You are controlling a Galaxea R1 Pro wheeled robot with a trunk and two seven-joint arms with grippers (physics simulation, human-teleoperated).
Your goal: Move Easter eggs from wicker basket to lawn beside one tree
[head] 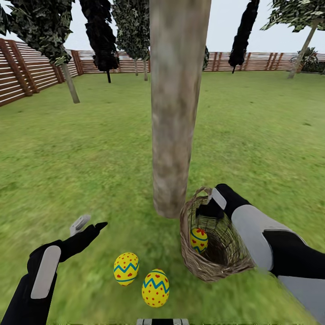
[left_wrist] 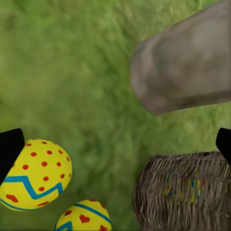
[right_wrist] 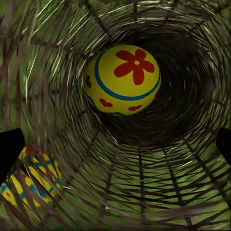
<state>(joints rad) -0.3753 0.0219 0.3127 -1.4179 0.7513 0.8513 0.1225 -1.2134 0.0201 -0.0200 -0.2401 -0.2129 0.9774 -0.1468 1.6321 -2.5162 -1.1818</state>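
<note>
two yellow eggs with blue zigzag bands and red dots (head: pixel 126 268) (head: pixel 155 288) lie on the mottled green lawn (head: pixel 67 171) before the thick pale grey-brown tree trunk (head: pixel 176 113), whose crown is cut off above. beside its foot the brown woven-twig basket (head: pixel 221 253) tilts, with a third egg bearing a red flower in a blue ring (right_wrist: pixel 122 86) inside. the right gripper (head: pixel 214 198) sits at the rim; whether it grips is hidden. the left gripper (head: pixel 88 224) hangs spread and empty over grass.
</note>
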